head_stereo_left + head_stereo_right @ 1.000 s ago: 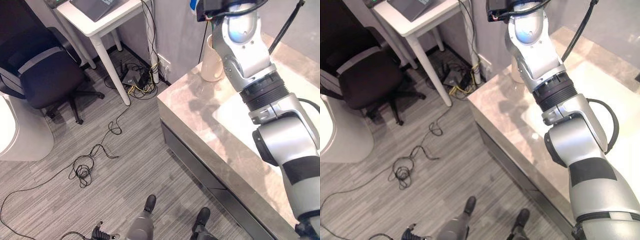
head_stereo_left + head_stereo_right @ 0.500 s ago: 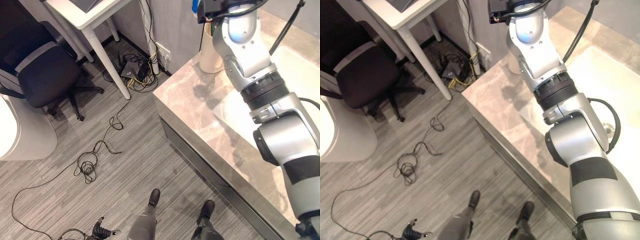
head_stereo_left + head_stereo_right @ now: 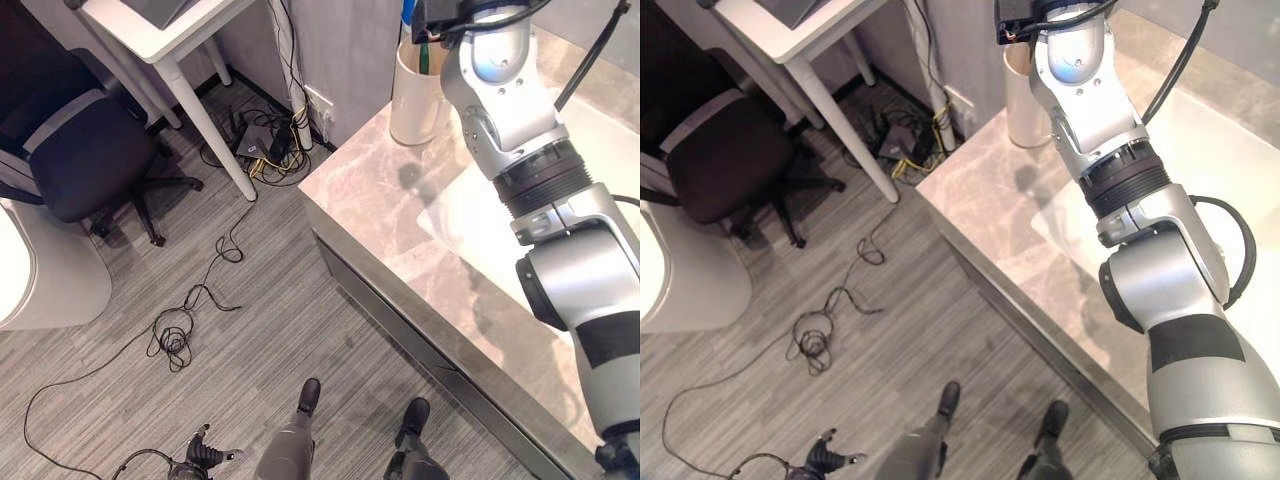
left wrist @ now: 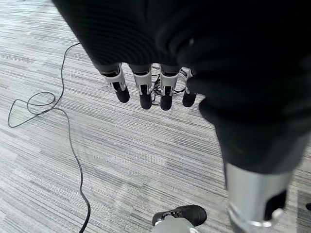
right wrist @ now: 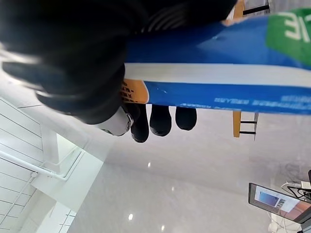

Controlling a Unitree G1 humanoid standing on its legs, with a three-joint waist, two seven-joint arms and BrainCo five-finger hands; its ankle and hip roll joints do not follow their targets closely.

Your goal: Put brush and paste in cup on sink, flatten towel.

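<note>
Right hand in the right wrist view has its fingers curled round the blue paste, pinching it; left eye view: the right arm reaches over the cup, which stands at the worktop far left corner beside the sink; left wrist view: left hand hangs above the floor, fingers straight and relaxed.

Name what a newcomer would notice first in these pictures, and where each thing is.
The robot's right arm reaches up across the marble counter, above a tall white cup standing at the counter's far corner by the wall. Its right hand is curled round a blue toothpaste tube. The left hand hangs with straight fingers over the grey floor, where an office chair stands by a white desk.
</note>
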